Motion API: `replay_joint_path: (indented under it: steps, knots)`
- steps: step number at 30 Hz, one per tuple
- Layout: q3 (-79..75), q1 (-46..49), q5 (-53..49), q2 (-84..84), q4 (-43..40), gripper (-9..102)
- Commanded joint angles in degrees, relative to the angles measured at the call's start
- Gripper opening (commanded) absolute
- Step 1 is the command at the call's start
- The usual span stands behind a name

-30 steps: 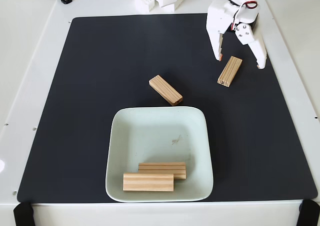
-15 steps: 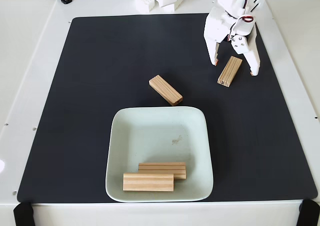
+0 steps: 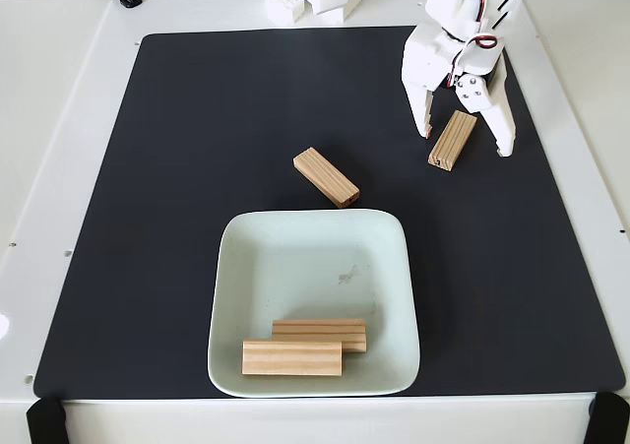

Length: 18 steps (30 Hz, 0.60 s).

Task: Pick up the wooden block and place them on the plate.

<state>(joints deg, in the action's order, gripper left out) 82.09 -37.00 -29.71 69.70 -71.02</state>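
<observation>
From the fixed view I saw my pincer, fingers spread wide, had dropped lower over the last second so its tips now straddled a wooden block on the black mat, ready to close. Another block lay down-left of the pincer, and beyond it the plate held two more. The pincer body left the block's far end in view.

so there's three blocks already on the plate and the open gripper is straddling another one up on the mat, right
Not quite: the fixed view shows two wooden blocks on the plate, not three, one in front of the other. Two more lie on the black mat: one just beyond the plate's rim, and one that the open gripper is straddling.
</observation>
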Motion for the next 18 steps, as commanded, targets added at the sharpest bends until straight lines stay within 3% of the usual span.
replay_joint_path:
  steps: [1,18]
  knots:
    - [-0.26,-0.35,-0.44,0.62,0.26,42]
    - [0.18,-1.23,-0.44,0.62,3.87,42]
